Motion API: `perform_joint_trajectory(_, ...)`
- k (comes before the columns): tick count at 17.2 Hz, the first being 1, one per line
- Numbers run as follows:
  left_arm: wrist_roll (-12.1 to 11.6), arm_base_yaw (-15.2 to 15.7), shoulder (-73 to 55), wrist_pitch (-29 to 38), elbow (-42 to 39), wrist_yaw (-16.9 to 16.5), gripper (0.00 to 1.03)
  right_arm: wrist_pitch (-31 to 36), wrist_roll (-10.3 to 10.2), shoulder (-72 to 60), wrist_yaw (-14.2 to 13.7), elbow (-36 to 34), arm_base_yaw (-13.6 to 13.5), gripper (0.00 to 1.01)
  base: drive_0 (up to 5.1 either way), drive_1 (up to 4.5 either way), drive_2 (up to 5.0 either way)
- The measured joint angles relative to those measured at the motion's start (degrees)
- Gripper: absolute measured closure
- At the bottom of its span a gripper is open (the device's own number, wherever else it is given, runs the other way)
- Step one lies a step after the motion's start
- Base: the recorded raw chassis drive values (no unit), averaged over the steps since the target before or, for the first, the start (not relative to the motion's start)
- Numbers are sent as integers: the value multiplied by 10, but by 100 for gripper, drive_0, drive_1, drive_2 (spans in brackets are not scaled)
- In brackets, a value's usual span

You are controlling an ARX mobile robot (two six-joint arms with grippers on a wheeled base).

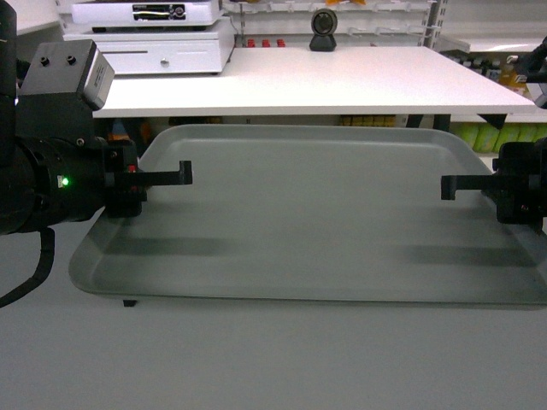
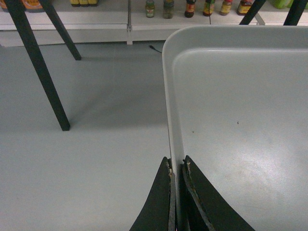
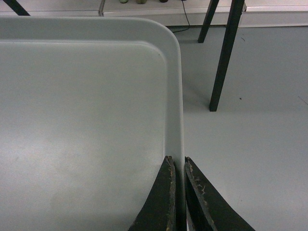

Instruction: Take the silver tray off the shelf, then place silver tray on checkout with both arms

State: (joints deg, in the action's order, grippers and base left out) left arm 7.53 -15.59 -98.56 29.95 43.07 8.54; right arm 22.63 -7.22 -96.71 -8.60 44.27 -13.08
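Left gripper (image 2: 176, 166): clenched on the tray's left short rim, one finger inside the wall, one outside; wrist view shows the rim pinched edge-on between them.
Right gripper (image 3: 179, 163): clenched the same way on the right short rim, mirror of the left.
Tray (image 1: 316, 213): held in the air between both arms, off any shelf. Both wrist views show grey floor and black bench legs below it, so nothing supports it from underneath.
Why held so: tray is wider than either gripper can span; a pinch at each short end splits the load and keeps it from swinging. Judged, not seen: grips sit near mid-length of each end, which should stop it tipping fore or aft.
Long axis: runs left to right across the head view, from one gripper to the other.
Attitude: open face up, near level; far long edge towards the bench (image 1: 342, 81).
Position relative to bench: tray in front of it and a little higher than its top; not yet set down.
Bench contents: cash drawer (image 1: 162, 51) at far left, small camera (image 1: 323, 31) at back.
Step judged: carry phase; forward move needed before placing.
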Motion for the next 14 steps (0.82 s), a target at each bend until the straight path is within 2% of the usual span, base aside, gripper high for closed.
perform_joint_trajectory(14,0,0,0,-1,0,0,100,1,0,0,0,0,0,98,-7,410,-425)
